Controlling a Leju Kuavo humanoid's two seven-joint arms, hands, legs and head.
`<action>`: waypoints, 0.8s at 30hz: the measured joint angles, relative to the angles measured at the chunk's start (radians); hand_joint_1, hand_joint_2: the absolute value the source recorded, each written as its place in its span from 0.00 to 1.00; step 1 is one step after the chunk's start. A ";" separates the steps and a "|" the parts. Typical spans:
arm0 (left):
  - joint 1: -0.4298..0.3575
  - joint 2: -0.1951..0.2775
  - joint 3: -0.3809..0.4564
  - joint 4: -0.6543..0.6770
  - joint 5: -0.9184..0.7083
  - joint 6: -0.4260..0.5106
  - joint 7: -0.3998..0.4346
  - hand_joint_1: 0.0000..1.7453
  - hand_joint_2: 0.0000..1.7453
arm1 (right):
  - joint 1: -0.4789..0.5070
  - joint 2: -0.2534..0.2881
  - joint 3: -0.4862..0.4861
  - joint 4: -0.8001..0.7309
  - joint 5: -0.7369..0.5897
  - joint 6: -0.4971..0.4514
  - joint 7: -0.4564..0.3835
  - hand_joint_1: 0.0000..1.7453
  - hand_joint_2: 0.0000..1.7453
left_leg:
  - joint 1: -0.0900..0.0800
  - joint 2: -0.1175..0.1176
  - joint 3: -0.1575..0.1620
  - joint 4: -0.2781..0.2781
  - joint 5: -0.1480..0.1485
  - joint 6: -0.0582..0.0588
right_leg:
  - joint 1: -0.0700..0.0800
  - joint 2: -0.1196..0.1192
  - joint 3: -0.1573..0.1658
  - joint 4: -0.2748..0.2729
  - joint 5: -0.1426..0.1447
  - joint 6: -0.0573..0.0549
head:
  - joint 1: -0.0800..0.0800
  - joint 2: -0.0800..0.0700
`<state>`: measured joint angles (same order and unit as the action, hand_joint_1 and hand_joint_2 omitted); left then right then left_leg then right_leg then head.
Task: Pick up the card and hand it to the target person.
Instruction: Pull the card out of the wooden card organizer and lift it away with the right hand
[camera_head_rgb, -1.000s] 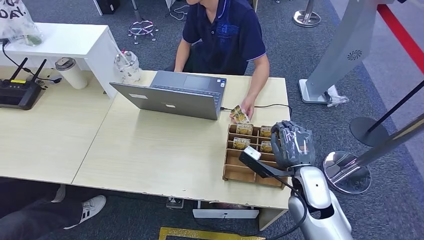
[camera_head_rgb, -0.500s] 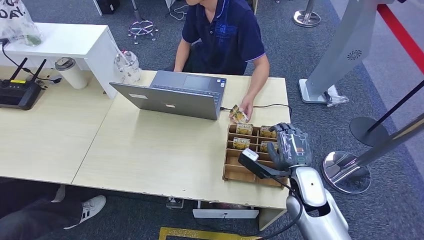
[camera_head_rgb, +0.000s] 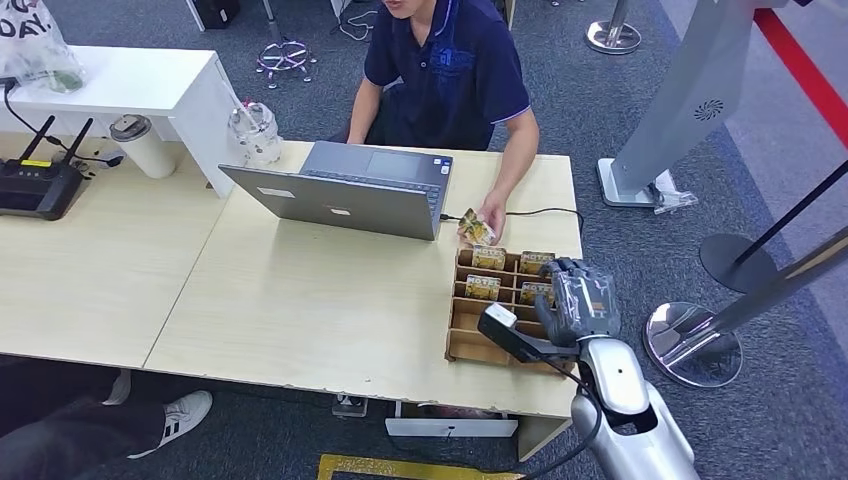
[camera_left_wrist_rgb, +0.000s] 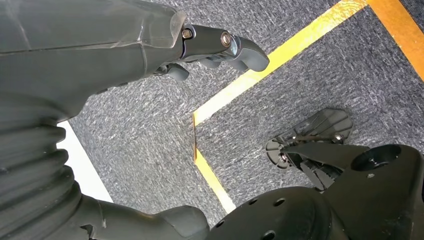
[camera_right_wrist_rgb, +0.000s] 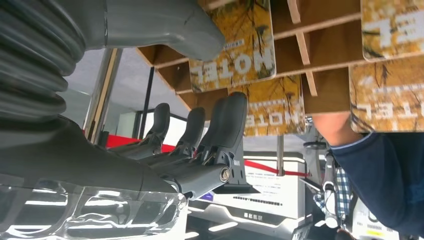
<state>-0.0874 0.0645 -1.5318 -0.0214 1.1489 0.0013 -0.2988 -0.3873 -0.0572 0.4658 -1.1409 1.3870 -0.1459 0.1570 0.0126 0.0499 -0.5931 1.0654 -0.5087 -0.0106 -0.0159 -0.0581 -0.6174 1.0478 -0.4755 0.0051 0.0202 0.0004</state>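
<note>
— Where's the right hand (camera_head_rgb: 578, 300)?

— Up over the right side of the wooden card rack (camera_head_rgb: 470, 338) at the bench (camera_head_rgb: 300, 300) corner, the silver forearm rising to it from below. In the right wrist view its fingers (camera_right_wrist_rgb: 220, 130) are extended side by side toward the rack, thumb apart from them, with nothing between them; they sit close to the cards, though I can't tell if they touch one.

— And the cards?

— Several yellow-printed hotel cards (camera_right_wrist_rgb: 239, 46) stand in the rack's compartments. The person (camera_head_rgb: 445, 70) in the dark blue polo shirt, seated across the bench behind the open laptop (camera_head_rgb: 345, 195), has a hand (camera_head_rgb: 490, 218) just beyond the rack holding another such card (camera_head_rgb: 474, 232).

— The left hand (camera_left_wrist_rgb: 100, 50)?

— It hangs over grey carpet with yellow tape lines (camera_left_wrist_rgb: 280, 55). Fingers loosely curled, apart from the thumb, holding nothing.
</note>
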 joint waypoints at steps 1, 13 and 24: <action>0.000 0.000 0.000 0.000 0.002 -0.001 0.000 0.00 1.00 | 0.000 0.000 0.000 0.005 0.000 -0.002 0.000 0.59 1.00 | 0.000 0.000 0.000 0.000 0.000 0.000 | 0.000 0.000 0.000 0.000 0.000 0.000 | 0.000 0.000; 0.002 0.000 -0.003 0.000 0.011 0.002 0.001 0.00 1.00 | -0.005 0.000 0.000 0.046 0.004 -0.044 -0.004 0.87 1.00 | 0.000 0.000 0.001 0.000 0.000 0.000 | 0.000 0.000 0.000 0.000 0.000 0.000 | 0.000 0.000; 0.003 -0.001 -0.008 0.000 0.008 0.014 0.002 0.00 1.00 | 0.011 -0.009 -0.011 -0.055 -0.004 -0.083 -0.011 0.94 1.00 | 0.000 0.000 0.001 0.000 0.000 0.000 | 0.000 0.000 0.001 0.000 0.000 0.000 | 0.000 0.000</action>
<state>-0.0842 0.0638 -1.5400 -0.0214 1.1564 0.0154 -0.2969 -0.3762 -0.0660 0.4544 -1.1954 1.3834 -0.2285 0.1458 0.0125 0.0501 -0.5921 1.0655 -0.5087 -0.0105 -0.0160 -0.0579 -0.6168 1.0478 -0.4753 0.0051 0.0202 0.0004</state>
